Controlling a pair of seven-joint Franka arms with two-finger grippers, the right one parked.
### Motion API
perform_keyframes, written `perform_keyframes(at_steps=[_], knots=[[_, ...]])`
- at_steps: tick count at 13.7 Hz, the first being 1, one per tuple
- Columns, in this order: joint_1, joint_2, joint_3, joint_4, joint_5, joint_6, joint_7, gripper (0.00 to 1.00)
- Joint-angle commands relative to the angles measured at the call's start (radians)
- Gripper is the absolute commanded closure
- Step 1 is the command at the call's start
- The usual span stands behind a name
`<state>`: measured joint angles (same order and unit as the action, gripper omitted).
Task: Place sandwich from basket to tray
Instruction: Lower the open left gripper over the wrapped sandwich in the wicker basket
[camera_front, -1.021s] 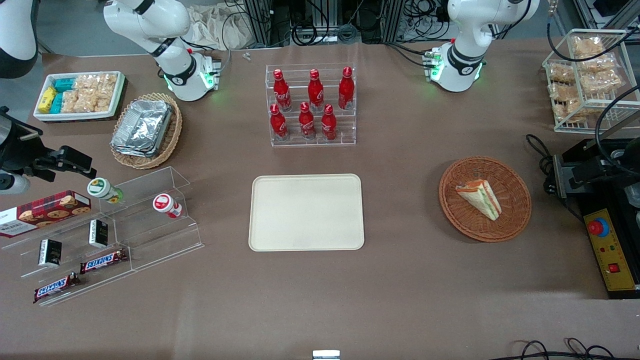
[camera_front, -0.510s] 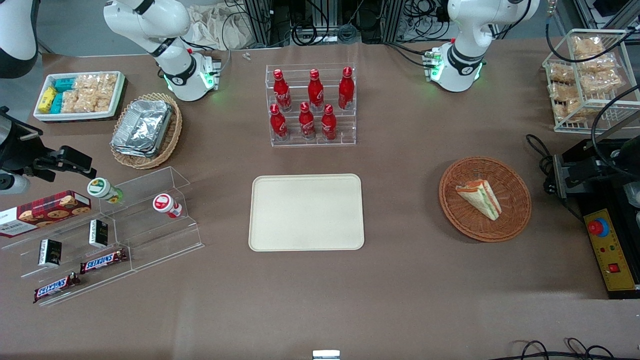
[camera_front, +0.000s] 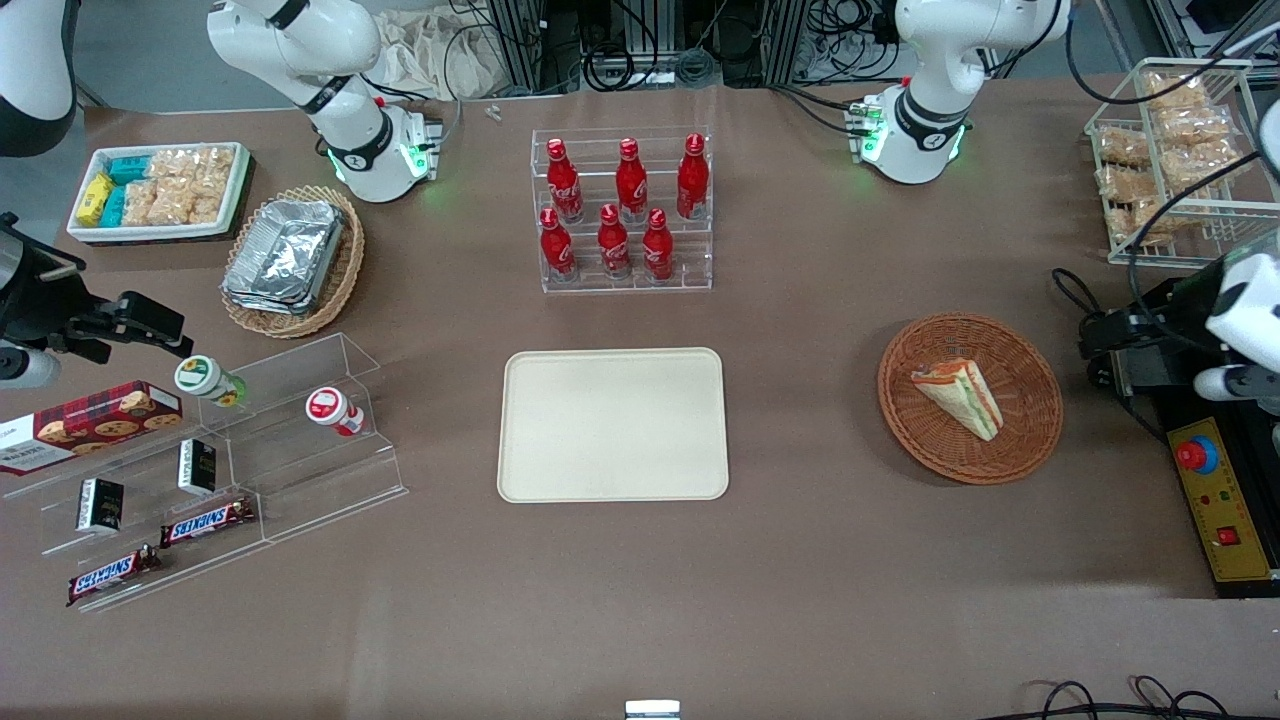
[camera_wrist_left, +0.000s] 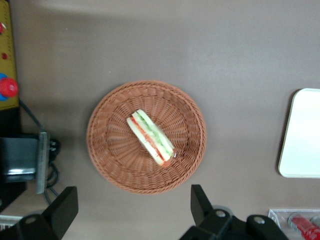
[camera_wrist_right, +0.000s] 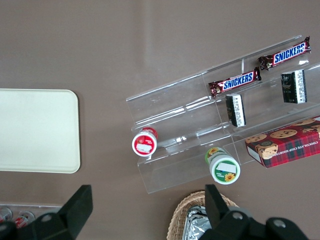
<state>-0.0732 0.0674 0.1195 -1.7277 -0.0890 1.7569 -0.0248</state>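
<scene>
The sandwich (camera_front: 958, 397), a white bread wedge with orange-red and green layers, lies in the round orange-brown wicker basket (camera_front: 1030, 440) toward the working arm's end of the table. The beige tray (camera_front: 612, 424) lies bare mid-table, beside the basket. In the left wrist view the sandwich (camera_wrist_left: 150, 137) lies in the middle of the basket (camera_wrist_left: 110, 165), seen from high above, and a corner of the tray (camera_wrist_left: 302, 135) shows. My gripper (camera_wrist_left: 134, 200) is open and empty, well above the table just outside the basket's rim. In the front view it (camera_front: 1110, 345) hangs beside the basket.
An acrylic rack of red cola bottles (camera_front: 620, 210) stands farther from the front camera than the tray. A black control box with a red button (camera_front: 1215, 480) and cables lies beside the basket. A wire rack of snack bags (camera_front: 1170, 160) stands at the working arm's end.
My left arm has moved in from the table's end toward the basket; its white wrist now shows in the front view. The sandwich, basket and tray have not moved.
</scene>
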Motion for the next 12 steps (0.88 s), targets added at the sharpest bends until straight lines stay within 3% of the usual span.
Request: perform_keyframes(at_steps=[1,7,12], knots=[[-0.013,-0.119,-0.026,-0.26,0.003,0.166,-0.069,0.0],[-0.013,-0.107,-0.046,-0.459,0.003,0.358,-0.21,0.0],[-0.023,-0.009,-0.057,-0.47,0.002,0.418,-0.368,0.0]])
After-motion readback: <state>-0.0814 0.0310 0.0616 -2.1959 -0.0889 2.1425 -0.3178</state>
